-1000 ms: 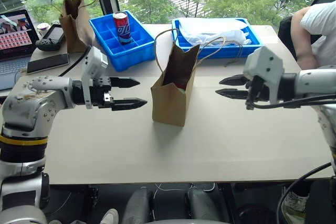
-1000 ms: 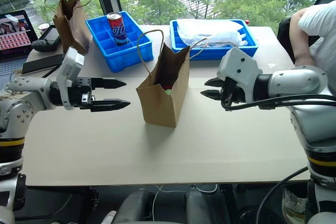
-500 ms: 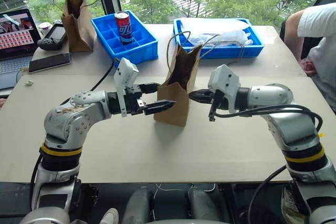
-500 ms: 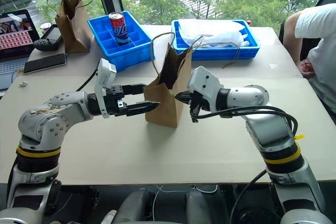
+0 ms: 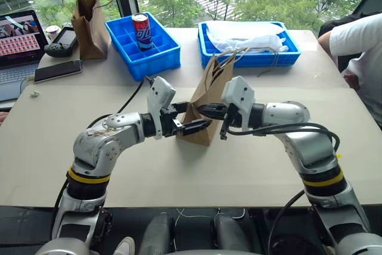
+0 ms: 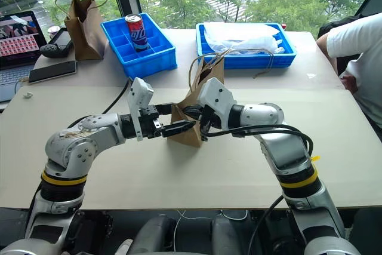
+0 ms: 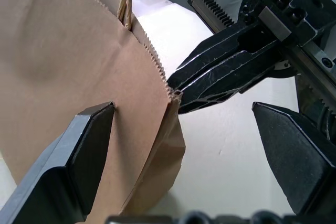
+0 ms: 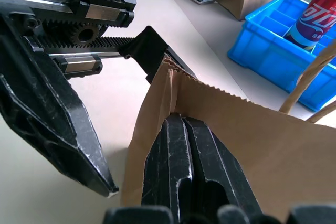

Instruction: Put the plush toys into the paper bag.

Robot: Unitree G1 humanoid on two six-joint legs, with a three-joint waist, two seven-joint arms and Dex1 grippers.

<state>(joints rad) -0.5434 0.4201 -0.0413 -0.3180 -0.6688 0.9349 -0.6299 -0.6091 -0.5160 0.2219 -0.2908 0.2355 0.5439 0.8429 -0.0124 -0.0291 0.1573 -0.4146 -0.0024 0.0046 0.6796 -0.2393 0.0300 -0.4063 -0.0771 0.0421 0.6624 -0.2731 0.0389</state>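
Beige board makes up the table [image 5: 250, 165], on which everything is set. Two blue trays are seen at its far side: one [image 5: 248, 52] holding crumpled clear plastic, the other [image 5: 156, 49] divided into compartments, with a red can [image 5: 142, 31] upright in one of them. A smaller, darker brown bag [image 5: 89, 19] stands at the far left, near a laptop [image 5: 18, 46], a phone [image 5: 58, 70] and a black controller [image 5: 62, 42].

At the middle of the table the paper bag [image 5: 206, 114] is stood upright — light brown, its twine handles looped above the mouth. It is flanked by both arms. The left gripper [image 5: 190, 119] is held with its fingers spread wide, one finger [image 7: 79, 156] laid against the near face of the bag and the other out past the bag's corner fold. The right gripper [image 5: 205, 110] is pressed fully together, its tips touching the serrated top edge at that same corner. The plush toys cannot be made out; the bag's inside is hidden.
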